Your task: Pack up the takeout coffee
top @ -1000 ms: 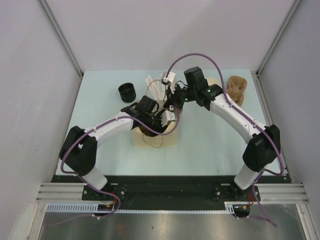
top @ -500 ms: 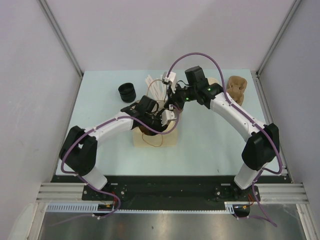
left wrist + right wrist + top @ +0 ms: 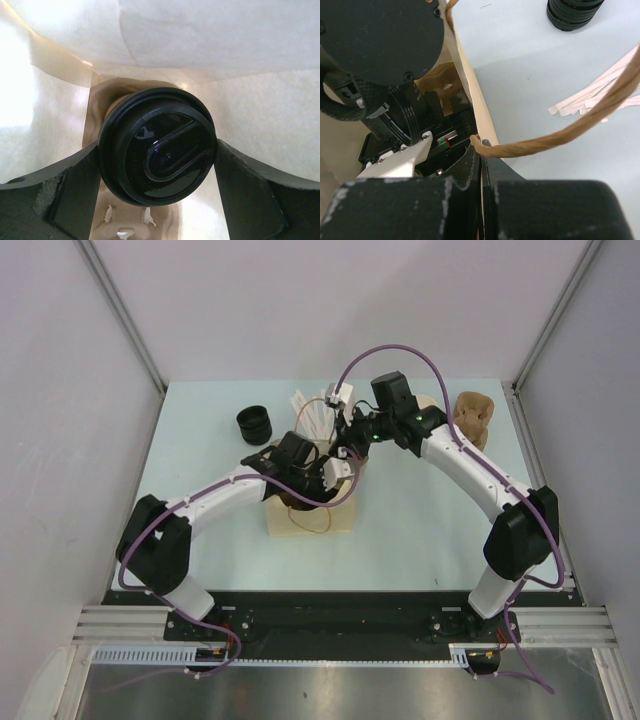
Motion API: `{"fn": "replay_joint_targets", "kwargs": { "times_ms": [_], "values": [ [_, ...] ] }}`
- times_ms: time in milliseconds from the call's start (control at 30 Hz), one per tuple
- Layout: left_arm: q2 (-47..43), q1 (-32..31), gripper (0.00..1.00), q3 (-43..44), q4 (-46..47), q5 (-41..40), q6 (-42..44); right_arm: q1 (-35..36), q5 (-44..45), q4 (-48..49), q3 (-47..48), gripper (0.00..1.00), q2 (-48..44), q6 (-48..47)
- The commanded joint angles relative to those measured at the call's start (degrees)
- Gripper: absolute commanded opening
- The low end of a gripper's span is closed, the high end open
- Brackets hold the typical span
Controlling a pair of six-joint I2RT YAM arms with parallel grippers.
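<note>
The takeout coffee [image 3: 157, 145], a tan cup with a round black lid, sits between the fingers [image 3: 75, 195] of my left gripper [image 3: 157, 172], which is open around it inside the paper bag [image 3: 312, 515]. Bag walls surround it, and a pulp cup carrier [image 3: 135, 225] lies below it. In the top view my left gripper [image 3: 310, 478] reaches into the bag's mouth and hides the cup. My right gripper [image 3: 481, 150] is shut on the bag's rim [image 3: 470, 95] beside the twine handle [image 3: 560, 134]. It also shows in the top view [image 3: 346, 446].
A stack of black lids [image 3: 254, 424] stands at the back left, also in the right wrist view [image 3: 575, 10]. White paper strips [image 3: 310, 412] lie behind the bag. A brown pulp carrier [image 3: 475, 418] sits at the back right. Frame posts border the table.
My left wrist has shifted slightly over the bag's mouth. My right gripper has stayed almost still on the bag's rim.
</note>
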Motion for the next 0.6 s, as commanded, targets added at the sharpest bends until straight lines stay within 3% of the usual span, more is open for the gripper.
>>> {"fn": "replay_joint_targets", "kwargs": {
  "times_ms": [0, 133, 167, 267, 567],
  "values": [
    [-4.8, -0.5, 0.87, 1.1, 6.4, -4.6, -1.6, 0.2, -1.4, -8.6, -0.3, 0.0, 2.0, -0.1],
    [-5.7, -0.7, 0.89, 1.2, 6.7, -5.1, -1.7, 0.2, -1.4, -8.7, -0.1, 0.0, 2.0, -0.6],
    [-6.1, -0.8, 0.96, 1.4, 6.7, -5.3, -1.7, 0.2, -1.4, -8.8, 0.0, 0.0, 2.1, -0.7],
    [-7.1, -0.7, 1.0, 1.2, 7.1, -5.4, -1.5, 0.2, -1.3, -9.0, 0.1, 0.0, 2.2, -0.9],
    [-8.9, -0.8, 0.99, 1.0, 6.8, -4.2, -0.4, 0.2, -0.9, -9.1, 1.0, 0.0, 2.4, -1.1]
  ]
}}
